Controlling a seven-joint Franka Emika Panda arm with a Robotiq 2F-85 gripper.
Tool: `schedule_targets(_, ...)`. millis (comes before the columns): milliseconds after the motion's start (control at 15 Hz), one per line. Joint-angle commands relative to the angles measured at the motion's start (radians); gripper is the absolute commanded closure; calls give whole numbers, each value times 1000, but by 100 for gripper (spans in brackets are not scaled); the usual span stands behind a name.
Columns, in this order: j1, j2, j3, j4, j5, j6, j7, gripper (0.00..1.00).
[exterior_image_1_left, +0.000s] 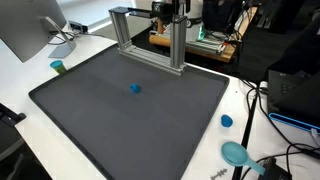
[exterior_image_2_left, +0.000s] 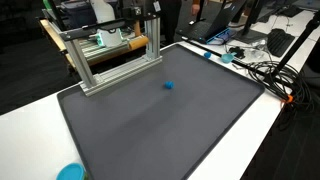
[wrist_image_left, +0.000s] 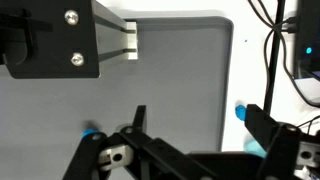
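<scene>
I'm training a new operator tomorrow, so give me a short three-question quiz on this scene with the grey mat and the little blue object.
1. True or false: the small blue object lies on the grey mat.
2. Where does the metal frame stand? A) along one edge of the mat B) in the middle of the mat C) on top of the blue object
3. Fill in: in the wrist view the gripper is ____, with nothing between its jaws.
Key: 1 true; 2 A; 3 open.
</scene>
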Motion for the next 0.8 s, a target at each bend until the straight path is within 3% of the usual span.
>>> schedule_targets(0, 12, 1, -12, 1, -3, -2, 2, 0)
schedule_targets(200, 19, -62, -11, -48, 20, 105, 14, 0)
schedule_targets(400, 7, -200, -53, -107, 38, 127, -25, 0)
schedule_targets(733, -21, -391, -226, -154, 64, -45, -268, 0)
